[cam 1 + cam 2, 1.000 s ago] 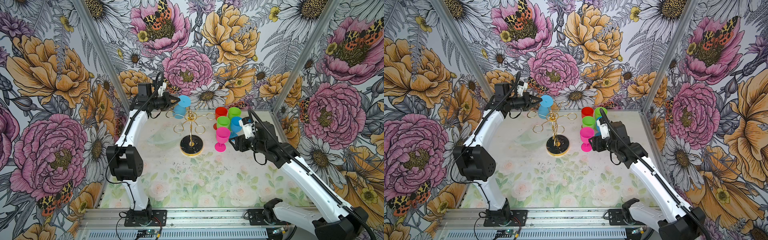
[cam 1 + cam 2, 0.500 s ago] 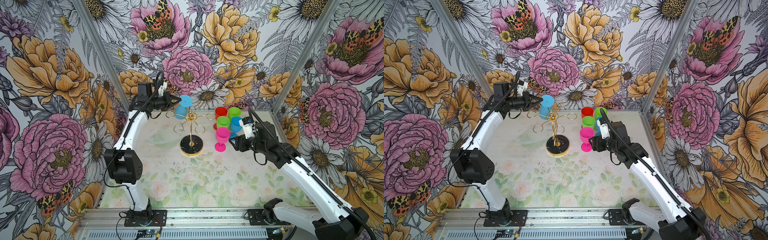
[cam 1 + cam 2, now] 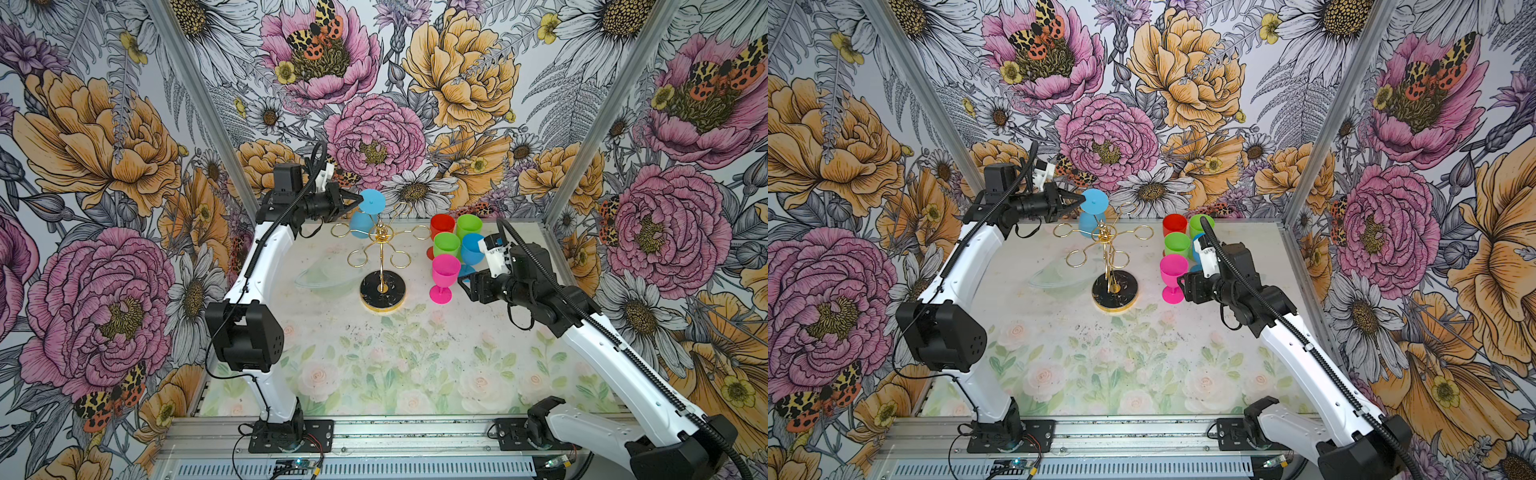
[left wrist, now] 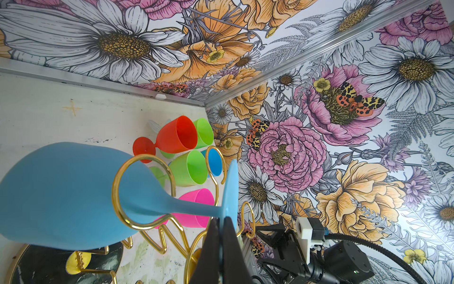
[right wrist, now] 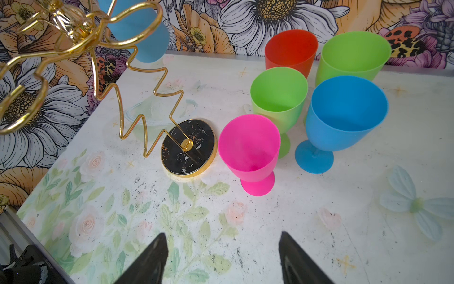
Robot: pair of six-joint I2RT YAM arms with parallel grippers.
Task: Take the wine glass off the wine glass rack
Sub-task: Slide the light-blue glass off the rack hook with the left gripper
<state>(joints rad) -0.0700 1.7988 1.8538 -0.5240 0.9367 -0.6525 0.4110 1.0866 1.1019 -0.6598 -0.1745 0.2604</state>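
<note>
**Left gripper pinches the hanging glass by its foot**

The left gripper (image 4: 222, 221) is clamped on the rim of the glass's foot (image 3: 371, 201), its black fingers (image 4: 211, 250) pressed together on the thin disc. The glass (image 4: 61, 196), pale blue, hangs bowl-down and tilted. Its stem passes through one gold loop (image 4: 114, 196) of the rack (image 3: 380, 257), on the far left side of the rack in both top views. The foot sits above the loop and the bowl below it, so the glass is not yet off the rack. The rack's round black base (image 3: 383, 289) stands on the table (image 3: 374, 365) near the middle.

The right gripper (image 5: 221, 258) hovers high over the table with its jaws wide apart and nothing between them. Just beyond it stand five glasses, upright and close together: pink (image 5: 248, 145) nearest the base, blue (image 5: 344, 115) beside it, then two green (image 5: 277, 96) (image 5: 353, 54) and a red one (image 5: 290, 49) at the back.
</note>
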